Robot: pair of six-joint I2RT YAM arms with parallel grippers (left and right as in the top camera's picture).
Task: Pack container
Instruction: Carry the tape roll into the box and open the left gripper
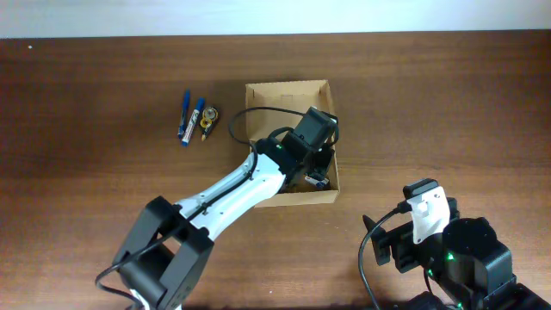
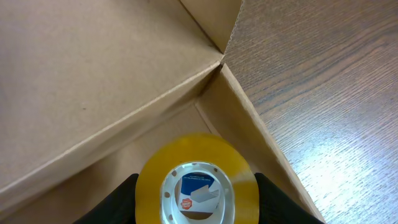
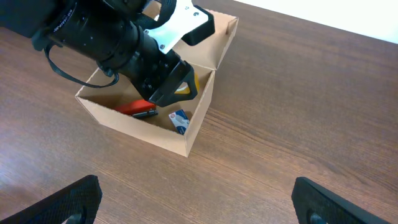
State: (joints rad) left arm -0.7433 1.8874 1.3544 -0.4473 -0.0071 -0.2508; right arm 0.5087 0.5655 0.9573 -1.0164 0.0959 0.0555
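Table [image 1: 448, 103], dark wood grain.

Far left: two blue pens [image 1: 184, 118] [image 1: 196, 116] lie side by side. Touching the right-hand pen is a small yellow-and-dark object [image 1: 209, 122], possibly a small tape dispenser; too small to confirm.

Centre: the container [image 1: 288, 86] sits on the table right of the pens and apart from them, top open, with its flap [image 3: 224, 37] raised at the end far from the right wrist camera. The left arm reaches from the near edge into it.

Inside, at the right side of the box, the left gripper [image 1: 314, 172] is lowered near a corner. Its fingers [image 2: 121, 199] pinch a roll of yellow tape [image 2: 196, 180] from both sides. Under it on the floor are a red item [image 3: 135, 109] and a blue-and-white item [image 3: 179, 120].

Lower right: the right gripper [image 3: 199, 205] hovers over bare table, well apart from the container. Its fingers [image 3: 68, 202] are spread wide with nothing between them.
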